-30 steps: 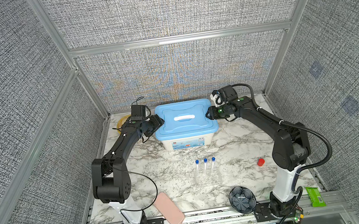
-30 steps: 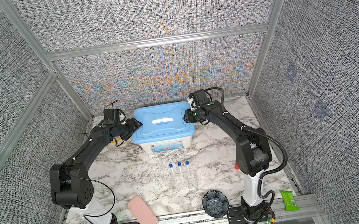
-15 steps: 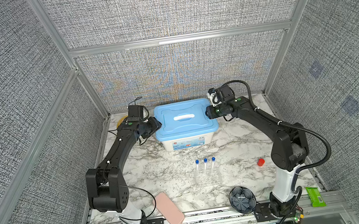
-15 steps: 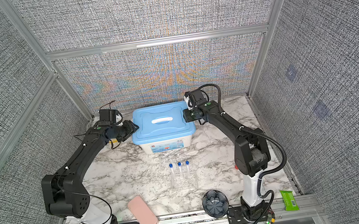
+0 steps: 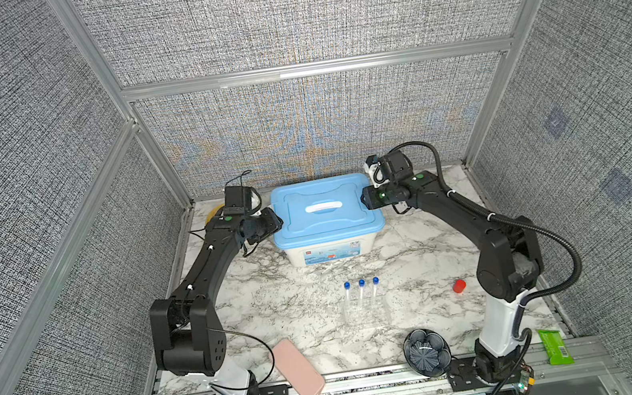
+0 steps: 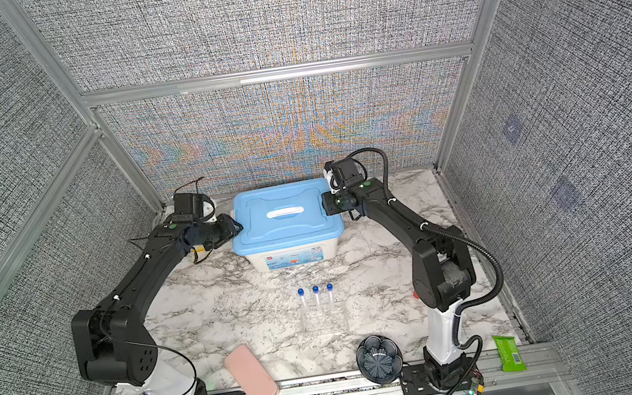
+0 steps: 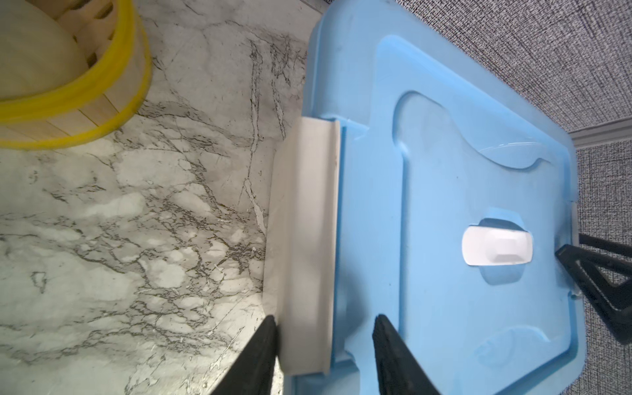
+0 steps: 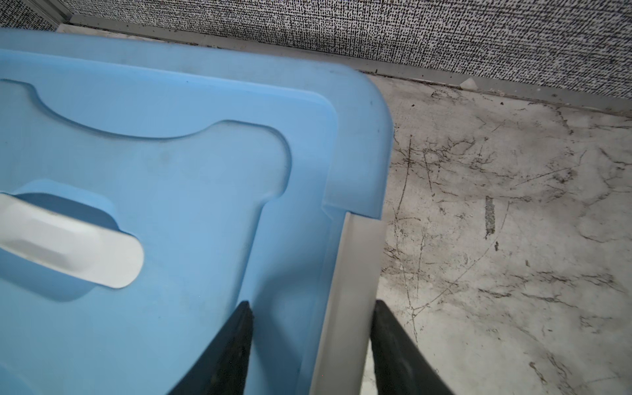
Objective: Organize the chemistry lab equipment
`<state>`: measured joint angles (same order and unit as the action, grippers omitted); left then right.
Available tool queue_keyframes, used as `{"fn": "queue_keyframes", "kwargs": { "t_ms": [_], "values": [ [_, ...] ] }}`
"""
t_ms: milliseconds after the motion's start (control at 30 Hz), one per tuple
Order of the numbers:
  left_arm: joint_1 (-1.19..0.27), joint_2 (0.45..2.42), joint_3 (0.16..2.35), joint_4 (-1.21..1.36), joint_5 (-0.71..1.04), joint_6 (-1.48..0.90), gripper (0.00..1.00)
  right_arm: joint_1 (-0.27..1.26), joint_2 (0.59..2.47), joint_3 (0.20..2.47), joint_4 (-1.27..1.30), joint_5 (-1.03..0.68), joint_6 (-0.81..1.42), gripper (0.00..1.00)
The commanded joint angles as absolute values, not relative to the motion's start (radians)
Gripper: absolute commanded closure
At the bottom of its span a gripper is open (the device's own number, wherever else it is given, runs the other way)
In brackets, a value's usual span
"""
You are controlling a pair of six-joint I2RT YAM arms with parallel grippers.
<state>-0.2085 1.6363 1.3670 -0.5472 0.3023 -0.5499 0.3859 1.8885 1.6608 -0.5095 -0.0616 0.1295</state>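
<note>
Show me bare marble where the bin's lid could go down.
Widest bare marble lies between the bin, the pink case and the tube rack. A smaller patch sits between bin and right arm. Crowded: front right, around rack, red cap and dark dish.

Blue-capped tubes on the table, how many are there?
3, upright in a row in the clear rack, in front of the blue-lidded storage box: the left tube, the middle tube, the right tube. Any inside the closed box would be hidden.
</note>
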Motion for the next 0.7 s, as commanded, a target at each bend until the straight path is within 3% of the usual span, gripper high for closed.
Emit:
{"fn": "queue_keyframes", "kwargs": {
  "t_ms": [0,333,533,667],
  "values": [
    [-0.223,1.646,1.379,-0.495,0.425,-0.523,0.57,0.402,1.911,1.644,-0.634,-0.122,0.089,0.48],
    [-0.265,1.65,1.423,-0.549,0.303,-0.389,0.57,0.412,1.911,1.646,-0.594,-0.166,0.072,0.48],
    [-0.298,1.673,1.469,-0.577,0.291,-0.332,0.63,0.437,1.924,1.658,-0.581,-0.218,0.07,0.48],
    [-0.317,1.682,1.479,-0.571,0.287,-0.322,0.61,0.467,1.932,1.676,-0.582,-0.221,0.064,0.48]
  ]
}}
